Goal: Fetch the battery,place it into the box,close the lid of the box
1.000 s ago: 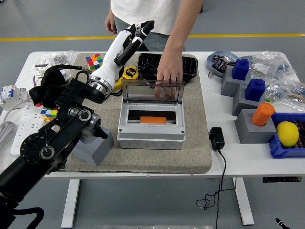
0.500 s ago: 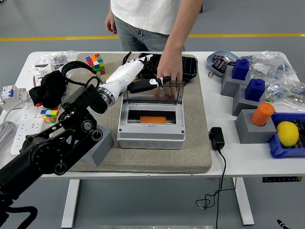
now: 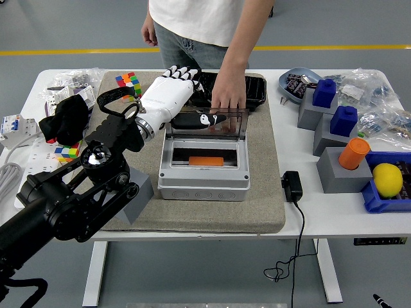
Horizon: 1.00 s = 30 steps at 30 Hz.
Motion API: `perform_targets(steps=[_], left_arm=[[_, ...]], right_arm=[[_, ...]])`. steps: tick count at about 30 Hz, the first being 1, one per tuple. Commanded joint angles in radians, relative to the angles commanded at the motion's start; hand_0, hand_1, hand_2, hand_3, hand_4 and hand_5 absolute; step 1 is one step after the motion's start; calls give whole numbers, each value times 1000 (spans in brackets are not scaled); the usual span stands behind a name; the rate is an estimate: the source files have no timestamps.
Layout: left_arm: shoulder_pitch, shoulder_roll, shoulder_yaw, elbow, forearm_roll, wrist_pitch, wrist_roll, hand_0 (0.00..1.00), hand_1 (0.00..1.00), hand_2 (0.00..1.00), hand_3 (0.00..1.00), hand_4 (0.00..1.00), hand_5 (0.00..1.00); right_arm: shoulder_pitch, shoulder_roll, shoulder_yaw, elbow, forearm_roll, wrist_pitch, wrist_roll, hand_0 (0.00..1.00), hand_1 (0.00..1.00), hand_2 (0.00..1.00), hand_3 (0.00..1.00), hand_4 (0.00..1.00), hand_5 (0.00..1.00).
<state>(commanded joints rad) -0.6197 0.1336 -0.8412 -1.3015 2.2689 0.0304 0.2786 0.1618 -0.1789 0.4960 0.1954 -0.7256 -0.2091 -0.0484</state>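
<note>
White hand [image 3: 168,97] now lower, at lid [image 3: 207,122].

You are looking at a robotics lab or workshop: a white table [image 3: 334,212] is standing on grey floor [image 3: 64,35] with a yellow line [image 3: 70,51], cluttered with test props.

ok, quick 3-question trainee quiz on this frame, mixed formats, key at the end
1. True or false: the transparent lid of the grey box stands open.
2. What lies inside the box?
A. the lemon
B. an orange battery
C. a Rubik's cube
3. Fill in: the person's hand rests at the lid's ____ edge, while the robot's left hand is at the lid's left side with its thumb over the lid.

Key
1. True.
2. B, the orange battery lies flat in the box's tray.
3. Top.
</note>
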Motion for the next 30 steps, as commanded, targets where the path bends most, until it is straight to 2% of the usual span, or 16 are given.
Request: perform_targets(steps=[4, 5, 10, 11, 16, 17, 22, 23, 28, 30], left_arm=[[14, 10, 18, -25, 0, 5, 6, 998, 998, 998, 632, 998, 998], [17, 11, 20, -31, 0, 7, 6, 998, 923, 725, 647, 998, 998], [23, 13, 31, -47, 0, 5, 4, 998, 923, 725, 647, 998, 998], [24, 13, 33, -50, 0, 5, 4, 998, 686, 570, 659, 998, 998], [28, 15, 51, -76, 0, 6, 7, 998, 686, 570, 659, 998, 998], [29, 15, 56, -80, 0, 4, 8, 827, 396, 419, 650, 998, 998], [35, 17, 69, -100, 0, -13, 22, 827, 396, 419, 650, 998, 998], [36, 18, 72, -106, 0, -15, 24, 692, 303, 403, 638, 998, 998], [40, 25, 85, -130, -6, -50, 54, 692, 303, 403, 638, 998, 998], [44, 28, 89, -143, -17, -63, 70, 668, 267, 412, 639, 998, 998]], right_arm=[[-1, 0, 3, 0, -2, -1, -2, 767, 720, 732, 765, 998, 998], [-1, 0, 4, 0, -3, -1, -2, 767, 720, 732, 765, 998, 998], [2, 1, 7, 1, -7, 0, -2, 767, 720, 732, 765, 998, 998], [3, 1, 9, 1, -9, 0, -3, 767, 720, 731, 765, 998, 998], [4, 0, 13, 1, -12, 0, -3, 767, 720, 731, 765, 998, 998], [3, 0, 13, 1, -11, 0, -3, 767, 719, 731, 765, 998, 998], [1, 0, 13, 0, -11, 0, -3, 767, 719, 731, 765, 998, 998], [1, 0, 12, 0, -11, 0, -3, 767, 719, 731, 765, 998, 998], [2, 0, 15, 0, -13, 0, -5, 767, 719, 731, 765, 998, 998], [2, 0, 16, 0, -14, 1, -5, 767, 720, 731, 765, 998, 998]])
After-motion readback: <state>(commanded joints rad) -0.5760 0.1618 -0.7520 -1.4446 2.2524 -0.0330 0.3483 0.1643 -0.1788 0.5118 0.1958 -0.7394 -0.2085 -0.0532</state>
